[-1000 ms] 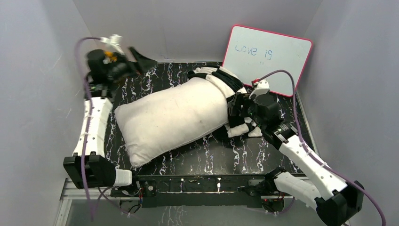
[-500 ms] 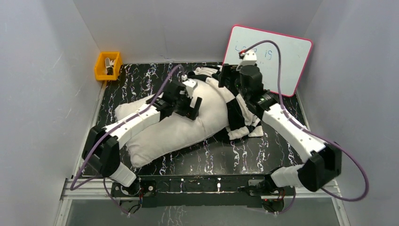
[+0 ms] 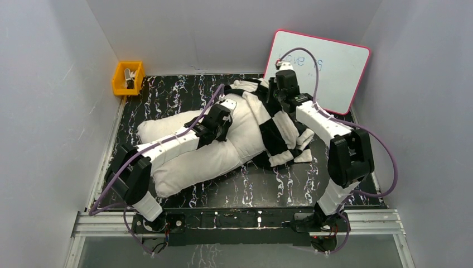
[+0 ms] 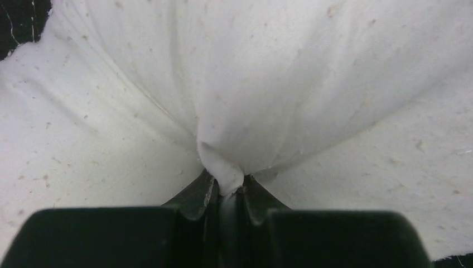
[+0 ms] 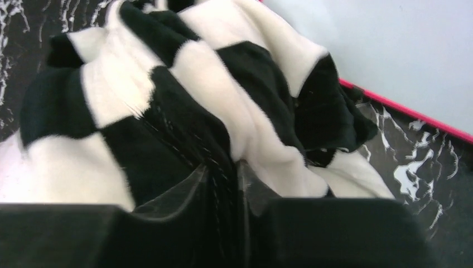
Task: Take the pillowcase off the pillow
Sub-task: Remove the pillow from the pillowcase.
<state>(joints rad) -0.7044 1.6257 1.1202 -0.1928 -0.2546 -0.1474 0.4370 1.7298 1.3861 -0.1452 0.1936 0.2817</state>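
Closed down since half a second ago, both sets of jaws, and the right arm drawn in closer to the whiteboard [image 3: 334, 67]. Left gripper [image 4: 226, 187]: jaws narrow, nipped on a small peak of white cloth on the pillow [image 4: 290, 84], with soft creases fanning out from the pinch and tiny dark specks scattered over the weave. Right gripper [image 5: 237, 173]: jaws near together with a fold of the pillowcase [image 5: 184, 72] caught between them, fuzzy, big black and white squares bunched and rumpled. Seen from above, left gripper [image 3: 222, 118] well to the left of the whiteboard, pressed onto the middle of the pillow [image 3: 245, 131]; right gripper [image 3: 274, 94] just beside the whiteboard's lower left corner, on the upper end of the pillowcase [image 3: 276, 134]. Pillow plump, plain white, lying long and aslant on the black marbled table [image 3: 268, 184], in front and to the left of the whiteboard, most of its length bare. Pillowcase gathered over only the pillow end nearest the whiteboard, loose folds spilling onto the table in front of it. Yellow bin [image 3: 127, 78] far to the left of the whiteboard, in the back corner, well apart from both arms.
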